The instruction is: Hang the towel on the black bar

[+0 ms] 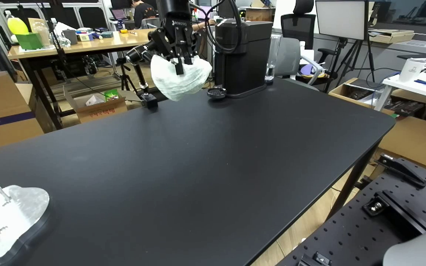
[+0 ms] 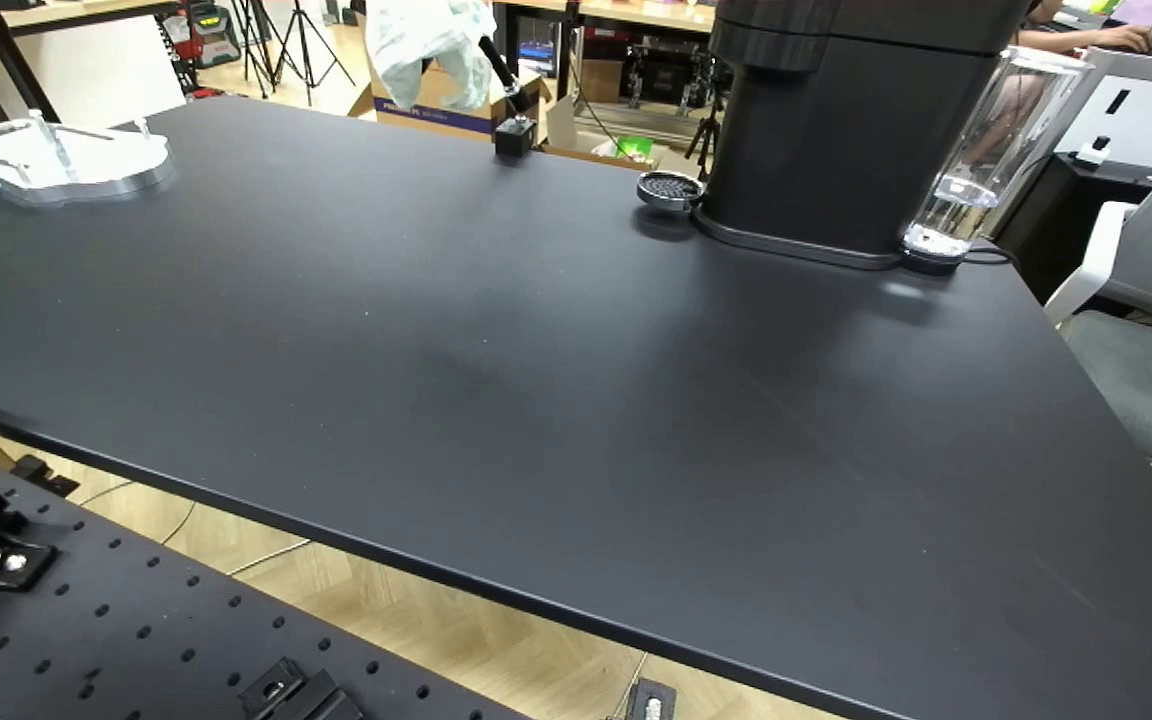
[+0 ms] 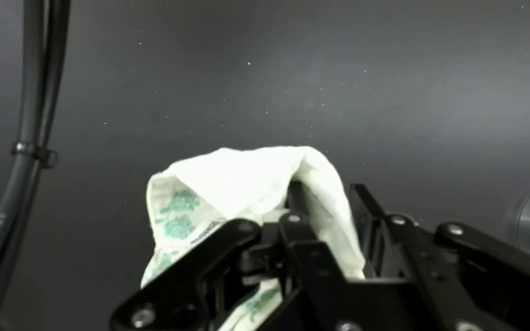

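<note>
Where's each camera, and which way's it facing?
An exterior view: above the table, near the plate, looking across to the machine; gripper shows.
An exterior view: above the table, looking across to the bar; towel shows, gripper unclear.
Wrist view: behind the fingers, facing down at the table; cables also show.
Both exterior views share table, plate, machine, towel, pale shape, maybe base.

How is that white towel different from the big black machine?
Colour: the towel is white, with a green print visible in the wrist view, while the black machine looks plain and dark.
Shape: the towel droops in soft folds; the black machine is boxy and upright.
Position: the towel is up off the table; the black machine stands on it.
Shared: both appear in both exterior views.
</note>
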Action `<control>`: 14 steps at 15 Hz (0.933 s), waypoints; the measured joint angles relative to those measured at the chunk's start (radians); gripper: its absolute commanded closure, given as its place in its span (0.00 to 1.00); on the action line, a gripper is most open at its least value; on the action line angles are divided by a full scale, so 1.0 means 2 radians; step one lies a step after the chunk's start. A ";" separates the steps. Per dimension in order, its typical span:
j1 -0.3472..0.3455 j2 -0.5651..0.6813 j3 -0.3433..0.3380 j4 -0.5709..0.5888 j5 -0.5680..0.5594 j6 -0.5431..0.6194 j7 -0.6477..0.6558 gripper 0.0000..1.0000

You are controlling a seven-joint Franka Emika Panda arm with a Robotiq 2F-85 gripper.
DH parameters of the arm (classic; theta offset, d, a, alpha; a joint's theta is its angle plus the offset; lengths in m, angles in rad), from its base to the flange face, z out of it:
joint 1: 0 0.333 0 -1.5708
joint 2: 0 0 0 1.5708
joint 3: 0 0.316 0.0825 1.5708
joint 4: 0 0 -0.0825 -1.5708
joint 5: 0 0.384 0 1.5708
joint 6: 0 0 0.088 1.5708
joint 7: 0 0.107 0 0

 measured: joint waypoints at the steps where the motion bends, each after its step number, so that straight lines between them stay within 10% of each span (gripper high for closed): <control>1: -0.001 0.000 -0.001 0.000 0.000 0.002 0.000 0.32; 6: -0.007 -0.011 -0.009 0.000 -0.002 0.012 0.000 0.01; 14: -0.011 -0.051 -0.021 0.000 -0.012 0.019 0.000 0.00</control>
